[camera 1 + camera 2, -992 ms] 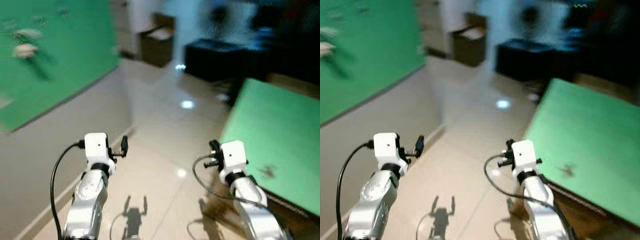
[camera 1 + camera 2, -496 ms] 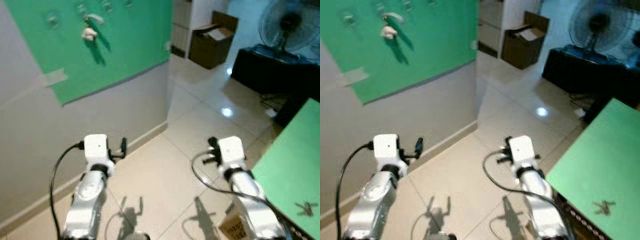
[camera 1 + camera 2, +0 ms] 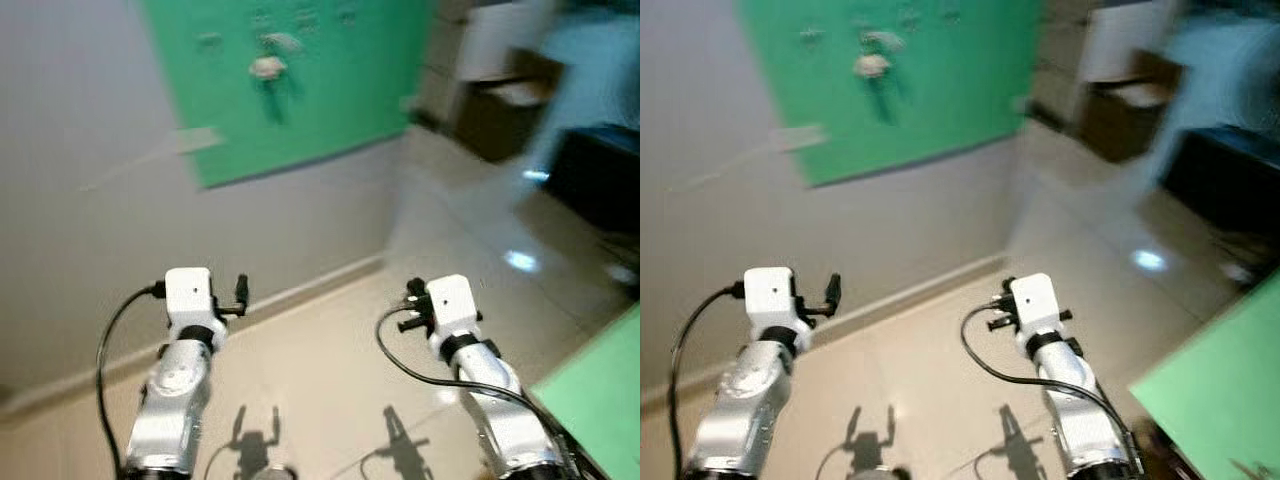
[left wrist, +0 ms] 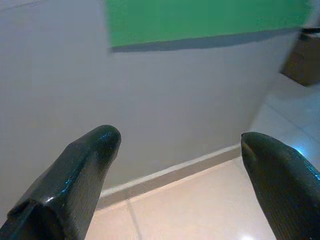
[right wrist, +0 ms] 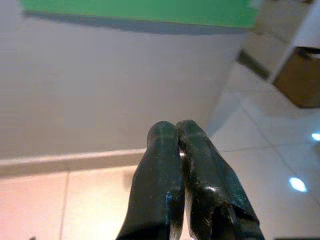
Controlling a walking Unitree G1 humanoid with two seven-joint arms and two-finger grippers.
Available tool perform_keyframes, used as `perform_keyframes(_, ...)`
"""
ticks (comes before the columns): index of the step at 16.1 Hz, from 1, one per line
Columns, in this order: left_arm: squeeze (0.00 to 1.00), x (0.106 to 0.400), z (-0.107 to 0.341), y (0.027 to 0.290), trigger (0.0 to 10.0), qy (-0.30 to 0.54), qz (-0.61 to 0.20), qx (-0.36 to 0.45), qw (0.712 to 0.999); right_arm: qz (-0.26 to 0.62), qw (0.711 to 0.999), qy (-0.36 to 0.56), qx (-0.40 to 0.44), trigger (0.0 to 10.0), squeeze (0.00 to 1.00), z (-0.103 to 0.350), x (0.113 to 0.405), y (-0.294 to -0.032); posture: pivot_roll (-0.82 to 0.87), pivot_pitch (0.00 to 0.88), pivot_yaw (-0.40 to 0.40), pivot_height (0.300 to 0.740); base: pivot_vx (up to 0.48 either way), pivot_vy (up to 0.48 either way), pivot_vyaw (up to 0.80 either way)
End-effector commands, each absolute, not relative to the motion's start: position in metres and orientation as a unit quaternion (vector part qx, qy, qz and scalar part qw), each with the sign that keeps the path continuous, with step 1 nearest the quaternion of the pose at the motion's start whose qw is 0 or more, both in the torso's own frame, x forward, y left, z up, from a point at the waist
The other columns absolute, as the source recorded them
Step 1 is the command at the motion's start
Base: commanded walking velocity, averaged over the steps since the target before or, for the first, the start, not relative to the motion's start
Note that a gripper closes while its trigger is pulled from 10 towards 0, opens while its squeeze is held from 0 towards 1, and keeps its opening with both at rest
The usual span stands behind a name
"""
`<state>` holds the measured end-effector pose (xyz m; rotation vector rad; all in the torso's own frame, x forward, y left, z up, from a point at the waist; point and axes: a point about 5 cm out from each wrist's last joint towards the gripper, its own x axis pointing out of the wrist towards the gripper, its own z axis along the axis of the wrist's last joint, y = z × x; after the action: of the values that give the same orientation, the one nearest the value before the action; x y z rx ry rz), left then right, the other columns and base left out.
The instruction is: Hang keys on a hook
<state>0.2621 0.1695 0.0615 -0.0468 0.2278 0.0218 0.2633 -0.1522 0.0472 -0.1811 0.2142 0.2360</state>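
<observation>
Home interior: tiled floor (image 3: 330, 370), grey wall (image 3: 90, 180), green hook board (image 3: 300, 80), cardboard box (image 3: 500, 115).

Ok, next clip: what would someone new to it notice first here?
Most likely the green panel on the grey wall up ahead, with a pale object hanging on it among small hooks. Then the two silver arms raised over the tiled floor: the left hand gapes open, the right hand is pinched shut.
</observation>
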Motion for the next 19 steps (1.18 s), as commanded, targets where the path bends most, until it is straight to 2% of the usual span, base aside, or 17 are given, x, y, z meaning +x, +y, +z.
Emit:
perform_keyframes(1,0.00,0.263,0.060,0.170,10.0,0.119,0.012,-0.021,0.993,0.118,0.984,0.096,-0.090,0.0,0.00,0.051,0.268,-0.151,-0.08,0.000,-0.002,0.740,0.000,0.000,0.65)
perform_keyframes(8,0.00,0.264,0.059,0.169,10.0,0.124,0.013,-0.013,0.992,0.119,0.983,0.108,-0.086,0.0,0.00,0.041,0.267,-0.152,-0.09,0.000,0.001,0.740,0.000,0.000,0.63)
perform_keyframes(13,0.00,0.267,0.061,0.169,10.0,0.123,0.013,-0.008,0.992,0.117,0.984,0.097,-0.089,0.0,0.00,0.042,0.269,-0.153,-0.09,0.000,0.006,0.740,0.000,0.000,0.00)
perform_keyframes(19,0.00,0.266,0.059,0.170,10.0,0.126,0.017,0.001,0.992,0.127,0.983,0.098,-0.091,0.0,0.00,0.037,0.267,-0.149,-0.09,0.000,0.012,0.740,0.330,0.341,0.00)
